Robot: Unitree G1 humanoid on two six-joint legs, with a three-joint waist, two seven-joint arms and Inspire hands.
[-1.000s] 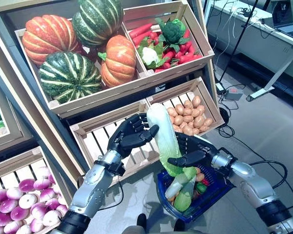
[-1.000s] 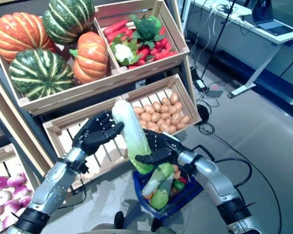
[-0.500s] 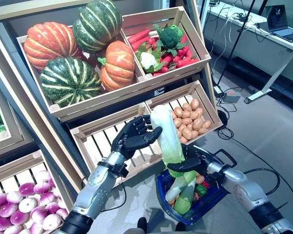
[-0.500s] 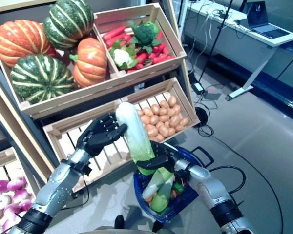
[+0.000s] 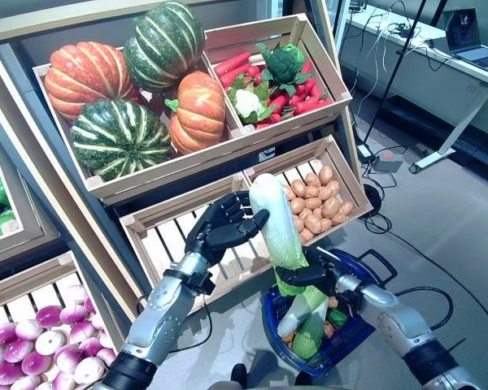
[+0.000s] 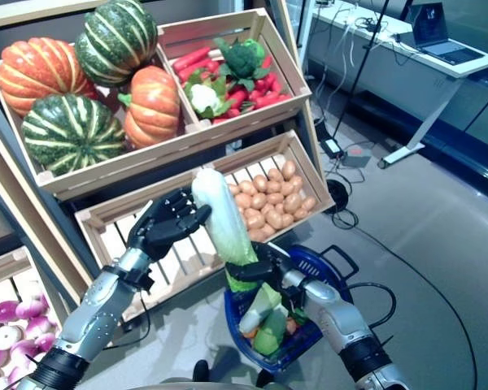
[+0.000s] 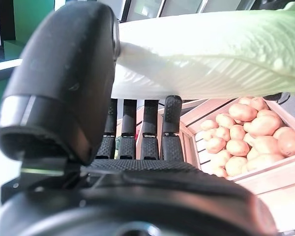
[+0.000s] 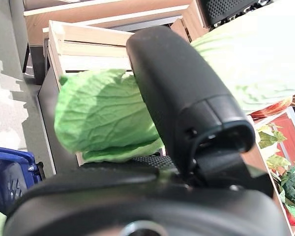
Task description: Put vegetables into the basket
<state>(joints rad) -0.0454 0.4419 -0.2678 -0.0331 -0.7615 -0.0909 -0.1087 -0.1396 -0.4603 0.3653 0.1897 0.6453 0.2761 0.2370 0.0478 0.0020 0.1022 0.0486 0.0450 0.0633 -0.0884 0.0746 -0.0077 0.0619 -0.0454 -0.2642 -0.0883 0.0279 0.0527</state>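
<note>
A long napa cabbage, white at the top and leafy green at the bottom, stands nearly upright above a blue basket. My left hand grips its white upper end, thumb across it in the left wrist view. My right hand is curled on the green lower end, just over the basket's rim; the right wrist view shows its thumb pressed on the leaves. Inside the basket lie other greens and some orange and red vegetables.
Behind the cabbage is a crate of potatoes and an empty slatted crate. Above are crates of pumpkins and of carrots, broccoli and cauliflower. Purple onions lie lower left. A desk stands at the right.
My right hand has sunk lower toward the basket. My left hand keeps its grip on the white end. The camera has shifted slightly.
</note>
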